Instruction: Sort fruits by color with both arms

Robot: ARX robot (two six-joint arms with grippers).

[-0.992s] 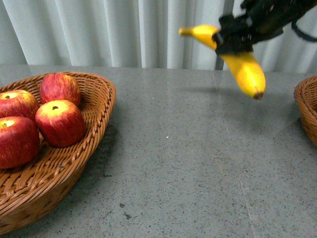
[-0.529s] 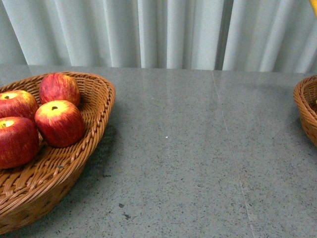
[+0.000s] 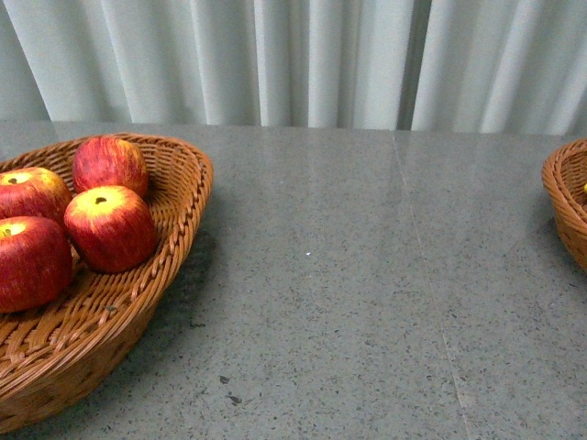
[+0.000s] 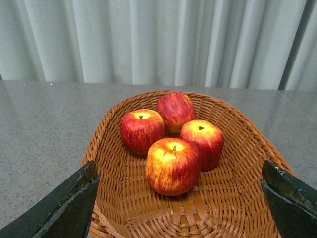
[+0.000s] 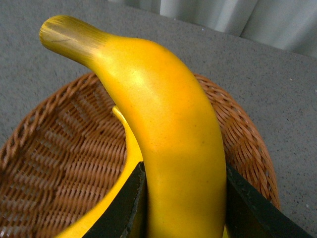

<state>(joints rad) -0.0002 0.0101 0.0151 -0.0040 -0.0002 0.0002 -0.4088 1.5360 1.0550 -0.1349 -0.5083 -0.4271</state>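
Note:
Several red apples lie in a wicker basket at the left of the front view; they also show in the left wrist view. My left gripper is open above the near end of that basket, holding nothing. My right gripper is shut on a yellow banana and holds it above a second wicker basket. A second banana lies in that basket, mostly hidden behind the held one. Neither arm shows in the front view.
The grey speckled table lies between the two baskets. The right basket's rim shows at the right edge of the front view. A pale curtain hangs behind the table.
The right arm with the banana has moved right and out of the front view. The apples and the left basket have not moved.

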